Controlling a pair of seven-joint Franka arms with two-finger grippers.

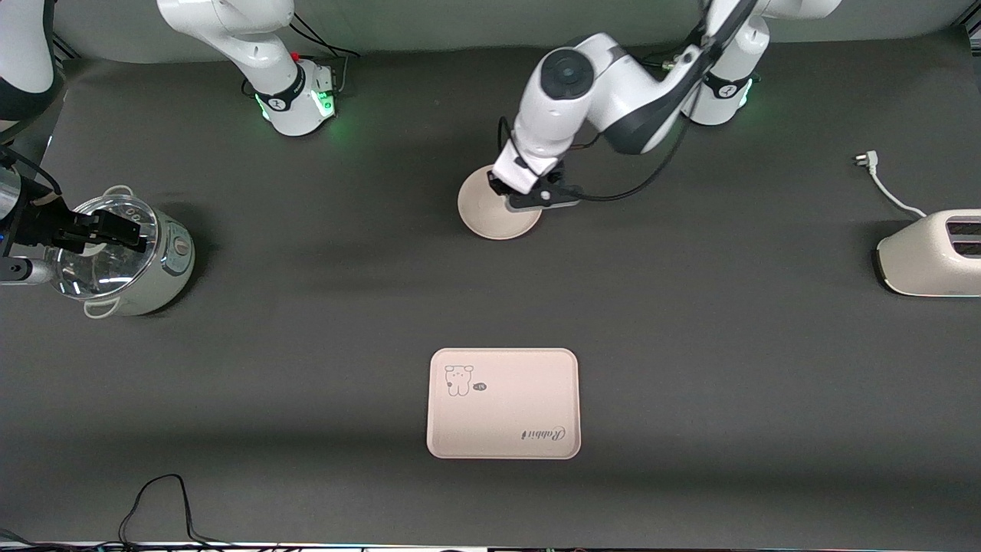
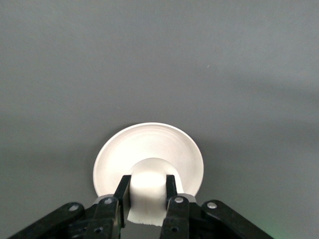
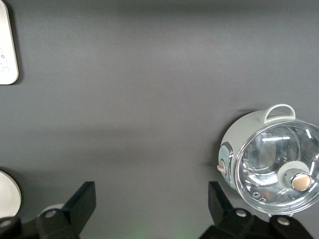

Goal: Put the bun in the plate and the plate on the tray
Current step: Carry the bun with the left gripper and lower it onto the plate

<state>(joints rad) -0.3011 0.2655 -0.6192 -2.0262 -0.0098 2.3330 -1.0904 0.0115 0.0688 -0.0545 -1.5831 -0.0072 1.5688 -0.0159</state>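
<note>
Front view: the left gripper (image 1: 529,192) hangs over the plate (image 1: 483,215), well apart from the tray (image 1: 503,404).

Left wrist view: fingers (image 2: 122,191) open around the bun (image 2: 148,196), letting it go.

Right wrist view: the right gripper (image 3: 152,211) waits, spread wide.
</note>
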